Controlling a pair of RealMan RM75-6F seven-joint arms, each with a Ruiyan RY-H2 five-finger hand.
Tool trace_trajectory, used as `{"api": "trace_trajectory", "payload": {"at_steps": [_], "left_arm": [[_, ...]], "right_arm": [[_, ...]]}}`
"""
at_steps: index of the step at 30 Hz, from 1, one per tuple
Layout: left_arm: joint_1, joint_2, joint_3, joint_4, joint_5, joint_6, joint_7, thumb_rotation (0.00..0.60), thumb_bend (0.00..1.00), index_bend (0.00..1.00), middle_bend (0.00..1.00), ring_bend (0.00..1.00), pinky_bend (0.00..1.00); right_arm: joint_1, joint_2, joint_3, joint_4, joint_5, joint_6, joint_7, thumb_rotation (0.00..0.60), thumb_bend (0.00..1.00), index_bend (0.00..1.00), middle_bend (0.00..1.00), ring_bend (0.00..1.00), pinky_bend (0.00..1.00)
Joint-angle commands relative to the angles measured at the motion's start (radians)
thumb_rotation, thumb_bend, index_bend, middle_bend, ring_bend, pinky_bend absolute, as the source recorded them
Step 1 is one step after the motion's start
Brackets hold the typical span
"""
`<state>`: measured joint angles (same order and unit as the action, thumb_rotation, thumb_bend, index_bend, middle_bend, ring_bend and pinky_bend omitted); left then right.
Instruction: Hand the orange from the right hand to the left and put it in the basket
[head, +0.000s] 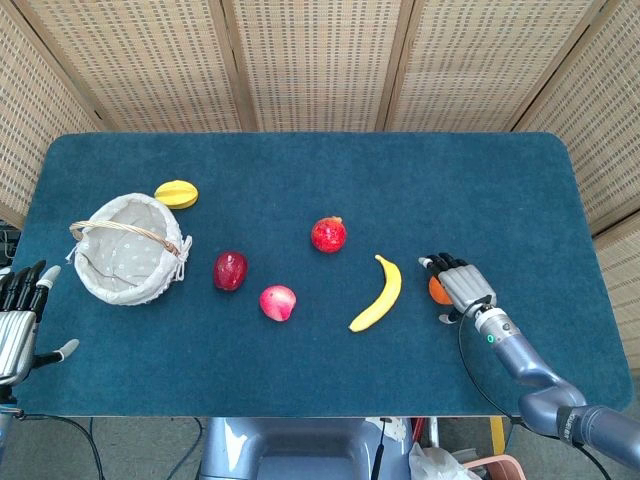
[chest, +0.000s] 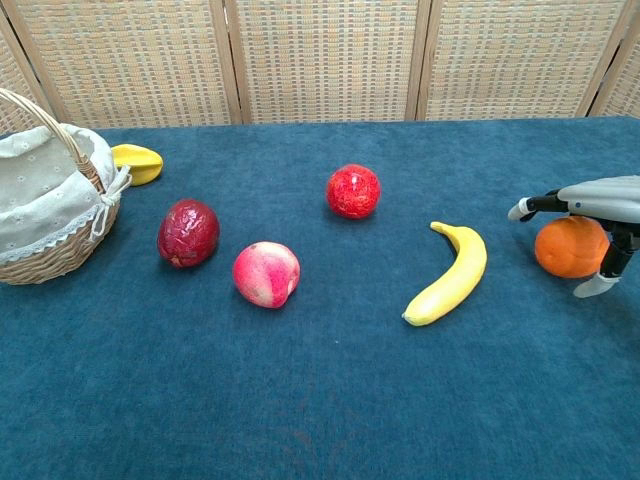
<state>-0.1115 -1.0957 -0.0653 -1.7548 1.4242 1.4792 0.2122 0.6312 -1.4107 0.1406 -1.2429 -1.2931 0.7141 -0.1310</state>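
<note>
The orange (chest: 568, 248) lies on the blue table at the right, mostly covered by my right hand in the head view, where only a sliver (head: 436, 291) shows. My right hand (chest: 590, 205) (head: 460, 283) is down around it, fingers behind the fruit and the thumb down beside it, not closed. The lined wicker basket (head: 100, 215) (chest: 40, 255) stands at the far left. My left hand (head: 18, 320) waits off the table's left front corner with fingers apart and nothing in it.
A banana (head: 378, 293) lies just left of the orange. A red pomegranate (head: 328, 234), a pink peach (head: 278, 302) and a dark red apple (head: 230, 270) sit mid-table. A yellow fruit (head: 176, 193) lies behind the basket.
</note>
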Motion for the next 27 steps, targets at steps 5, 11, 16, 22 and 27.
{"api": "trace_trajectory", "payload": {"at_steps": [5, 11, 16, 22, 27], "left_arm": [[0.002, 0.0, 0.001, 0.004, 0.001, 0.0, -0.007, 0.6, 0.0, 0.0, 0.0, 0.0, 0.0], [0.007, 0.017, 0.006, -0.002, 0.019, 0.006, -0.043, 0.6, 0.0, 0.0, 0.0, 0.0, 0.0], [0.01, 0.025, 0.009, -0.006, 0.032, 0.011, -0.058, 0.6, 0.0, 0.0, 0.0, 0.0, 0.0], [0.013, 0.032, 0.009, -0.006, 0.038, 0.016, -0.072, 0.6, 0.0, 0.0, 0.0, 0.0, 0.0], [0.012, 0.039, 0.008, -0.001, 0.036, 0.009, -0.091, 0.6, 0.0, 0.0, 0.0, 0.0, 0.0]], "right_arm": [[0.02, -0.041, -0.014, 0.064, -0.075, 0.11, -0.044, 0.6, 0.31, 0.4, 0.5, 0.41, 0.67], [0.026, 0.153, -0.094, -0.165, -0.425, 0.359, 0.081, 0.6, 0.39, 0.4, 0.5, 0.41, 0.67], [0.068, 0.196, -0.106, -0.23, -0.571, 0.444, 0.114, 0.6, 0.39, 0.4, 0.51, 0.41, 0.67], [0.166, 0.174, -0.078, -0.294, -0.655, 0.407, 0.074, 0.6, 0.43, 0.41, 0.5, 0.41, 0.67], [0.304, 0.052, -0.044, -0.31, -0.651, 0.269, 0.109, 0.6, 0.43, 0.41, 0.5, 0.41, 0.67]]}}
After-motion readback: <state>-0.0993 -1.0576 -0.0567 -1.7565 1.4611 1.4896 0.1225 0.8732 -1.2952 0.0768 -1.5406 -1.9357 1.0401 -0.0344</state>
